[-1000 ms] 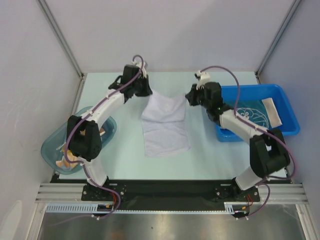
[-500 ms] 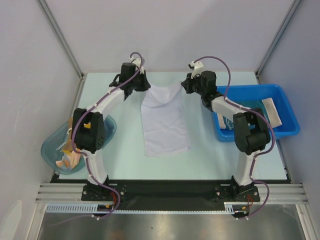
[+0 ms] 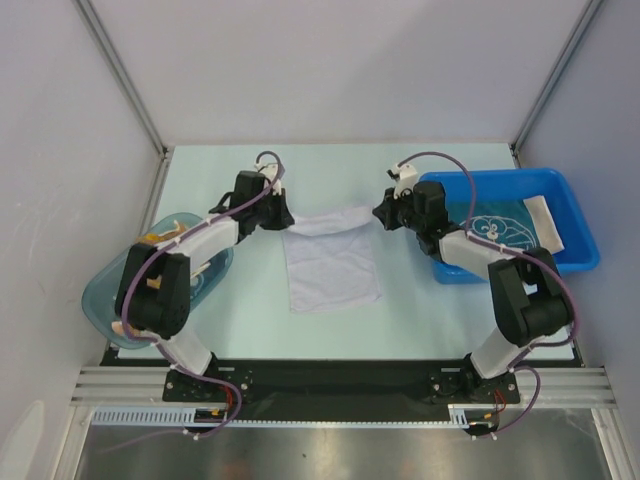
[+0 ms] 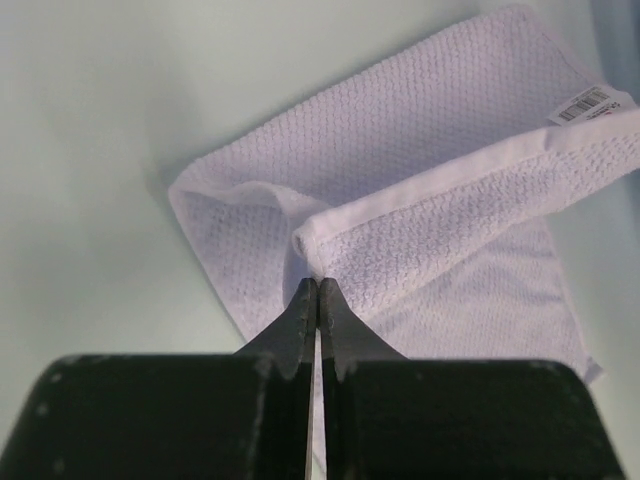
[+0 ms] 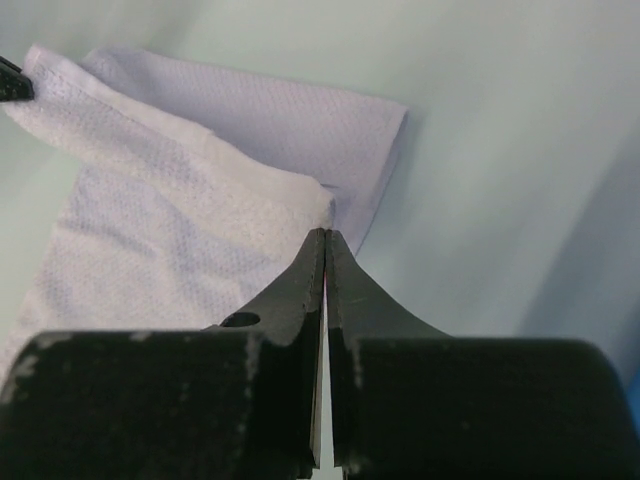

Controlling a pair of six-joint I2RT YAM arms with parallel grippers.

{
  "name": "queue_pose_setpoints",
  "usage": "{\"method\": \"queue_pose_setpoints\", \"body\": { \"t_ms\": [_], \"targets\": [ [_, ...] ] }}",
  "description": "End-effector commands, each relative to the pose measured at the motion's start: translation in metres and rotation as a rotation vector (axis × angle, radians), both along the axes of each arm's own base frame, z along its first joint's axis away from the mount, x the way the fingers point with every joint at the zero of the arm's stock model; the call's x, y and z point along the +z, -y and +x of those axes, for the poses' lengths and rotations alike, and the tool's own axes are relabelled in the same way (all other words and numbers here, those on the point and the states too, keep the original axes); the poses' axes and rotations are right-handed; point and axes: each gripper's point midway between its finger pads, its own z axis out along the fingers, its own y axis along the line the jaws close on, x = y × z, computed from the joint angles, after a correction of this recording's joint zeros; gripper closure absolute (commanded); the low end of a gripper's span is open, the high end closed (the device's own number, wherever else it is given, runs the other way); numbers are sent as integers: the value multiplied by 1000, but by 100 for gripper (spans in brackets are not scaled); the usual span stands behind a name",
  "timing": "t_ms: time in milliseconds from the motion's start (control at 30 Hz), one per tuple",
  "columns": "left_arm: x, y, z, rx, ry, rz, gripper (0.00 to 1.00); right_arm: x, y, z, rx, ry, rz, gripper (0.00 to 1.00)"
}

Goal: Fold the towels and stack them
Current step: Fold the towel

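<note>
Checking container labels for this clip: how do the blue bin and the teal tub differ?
The blue bin is rectangular and opaque; the teal tub is rounded and see-through. The bin sits on the right, the tub on the left. The bin holds a teal printed towel and a pale cloth; the tub holds an orange towel. Both are open-topped and hold cloth.

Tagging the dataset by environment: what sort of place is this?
Probably a lab test cell: plain wall panels enclose a pale table, an aluminium rail runs along its near edge, a blue bin sits beside the white towel.
</note>
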Motion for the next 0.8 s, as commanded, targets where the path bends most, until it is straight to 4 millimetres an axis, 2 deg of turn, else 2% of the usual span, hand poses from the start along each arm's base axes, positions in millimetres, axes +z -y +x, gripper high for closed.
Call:
{"method": "queue_pose_setpoints", "body": {
  "t_ms": [0, 67, 100, 167, 233, 267, 300, 400, 600, 767],
  "targets": [
    [35, 8, -13, -29, 101, -46, 100, 27, -1, -19, -24, 31, 49, 100],
    [40, 10, -26, -29, 105, -46, 99, 22, -1, -31, -30, -5, 56, 100],
    [33, 9, -34, -29, 86, -35, 100, 19, -2, -36, -29, -20, 60, 100],
    [32, 10, -46, -30, 82, -28, 100, 13, -7, -53, -15, -48, 65, 100],
    [19, 7, -59, -23, 52, -18, 100, 8, -9, -65, -16, -73, 60, 100],
    [20, 6, -65, -16, 50, -27, 100, -1, -13, -76, -6, -96, 52, 100],
    [10, 3, -73, -6, 27, -19, 100, -5, -13, -81, -16, -109, 52, 100],
    [1, 0, -91, 11, 9, -10, 99, -15, -19, -99, 0, -128, 42, 100],
    [-20, 5, -123, -1, -57, -4, 100, -31, -5, -118, -62, -183, 6, 100],
    [-24, 8, -136, 1, -65, -27, 100, -42, 9, -130, -106, -222, -34, 100]
  ]
}}
